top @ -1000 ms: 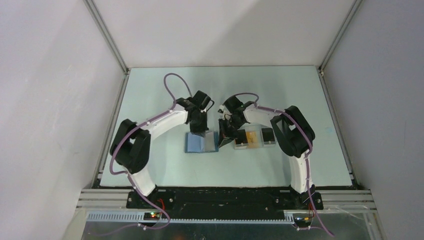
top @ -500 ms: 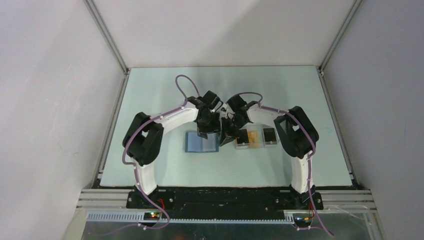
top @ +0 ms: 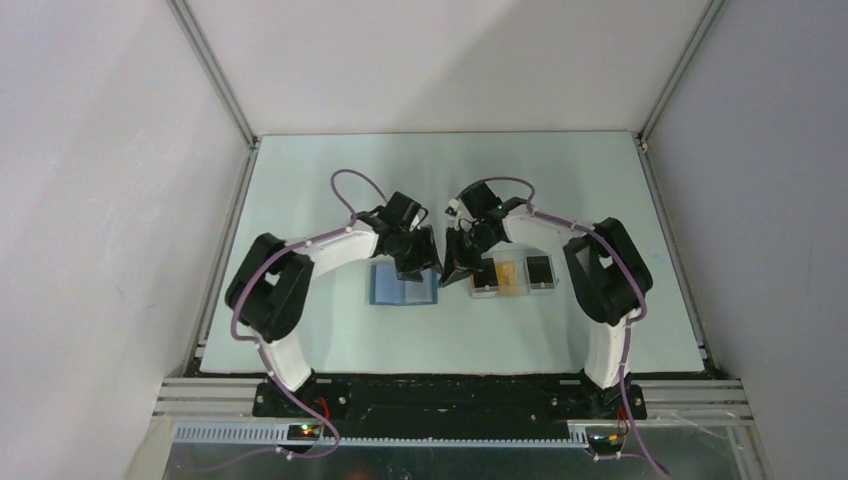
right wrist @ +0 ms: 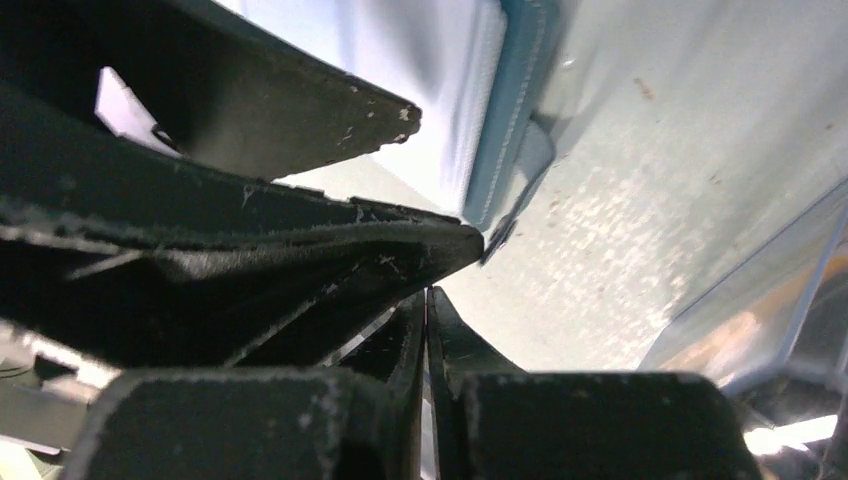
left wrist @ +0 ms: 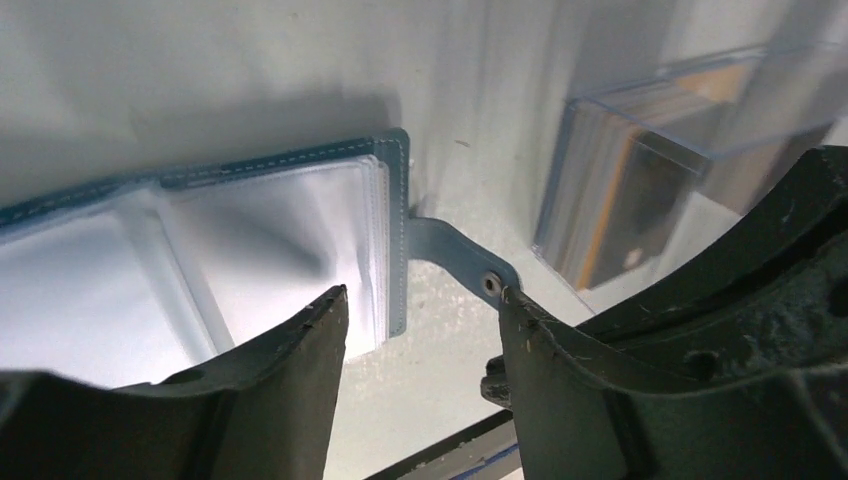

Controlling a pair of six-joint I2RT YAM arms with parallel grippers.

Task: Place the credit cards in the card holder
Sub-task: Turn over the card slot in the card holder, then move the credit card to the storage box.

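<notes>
— Where is the card holder point(top: 404, 286)?
— It lies open on the pale bench point(top: 330, 180). Its snap strap point(left wrist: 455, 262) is just under the left tool point(left wrist: 420, 300), whose jaws stand apart. The right tool point(right wrist: 427, 300) is pressed together right beside that strap.
— And the credit cards point(top: 510, 276)?
— They sit in the clear tray point(left wrist: 640, 105), just right of the holder. White walls point(top: 120, 150) stand all round.
— Anything changed?
— A second ago the left tool was closed over the holder's far edge. Now it is at the holder's right edge.
</notes>
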